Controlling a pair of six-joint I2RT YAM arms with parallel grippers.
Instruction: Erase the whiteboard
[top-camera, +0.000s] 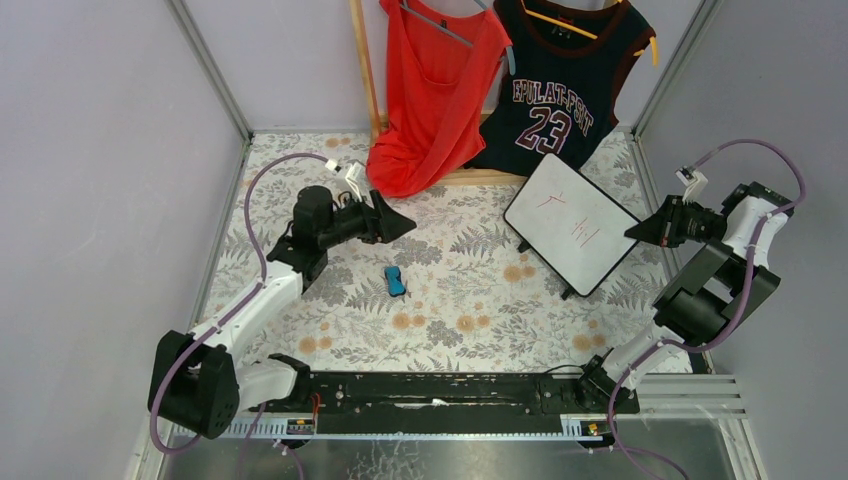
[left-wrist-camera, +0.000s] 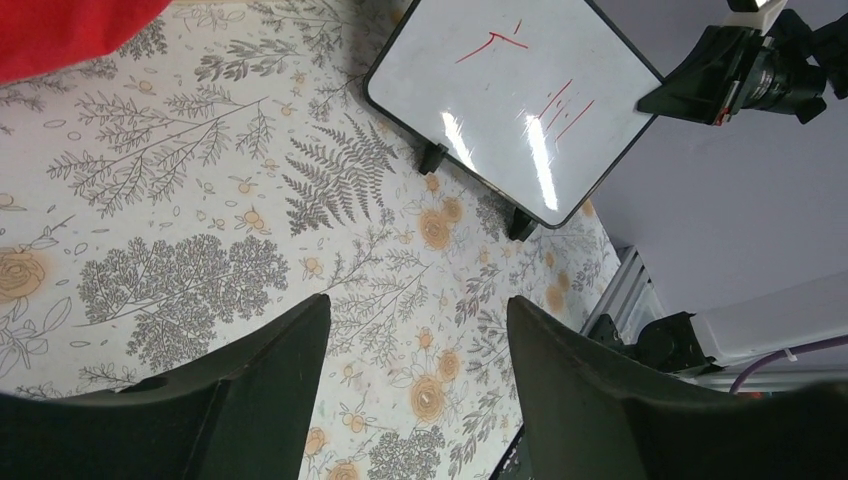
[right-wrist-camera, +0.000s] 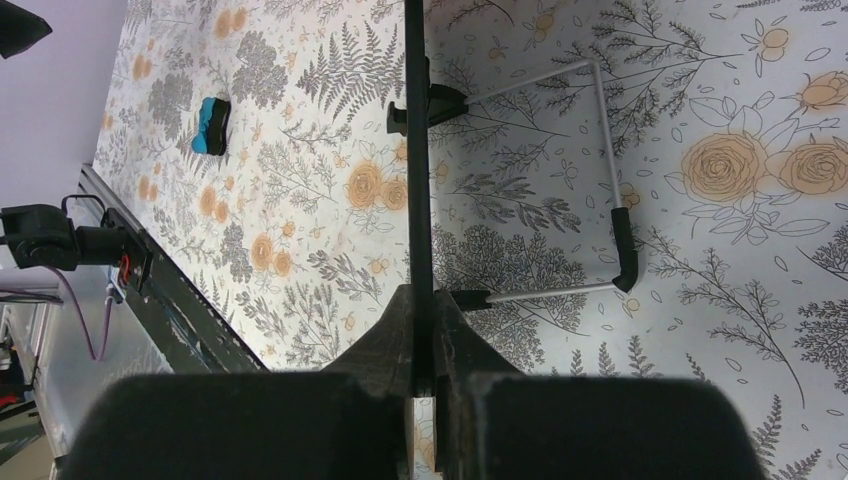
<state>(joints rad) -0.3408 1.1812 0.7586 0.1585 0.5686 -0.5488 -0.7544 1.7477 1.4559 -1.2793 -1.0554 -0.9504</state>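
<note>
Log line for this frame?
left end effector: open, empty | right end effector: shut on whiteboard edge | eraser: untouched | red marks: present

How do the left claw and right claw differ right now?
1. State: the left claw stands open and empty; the right claw is shut on the whiteboard's thin edge.
2. Place: the left claw hangs over the floral tablecloth, touching nothing, with the blue eraser lying apart from it; the right claw sits at the board's right side.
Shared: both are black and point toward the table's middle.
</note>
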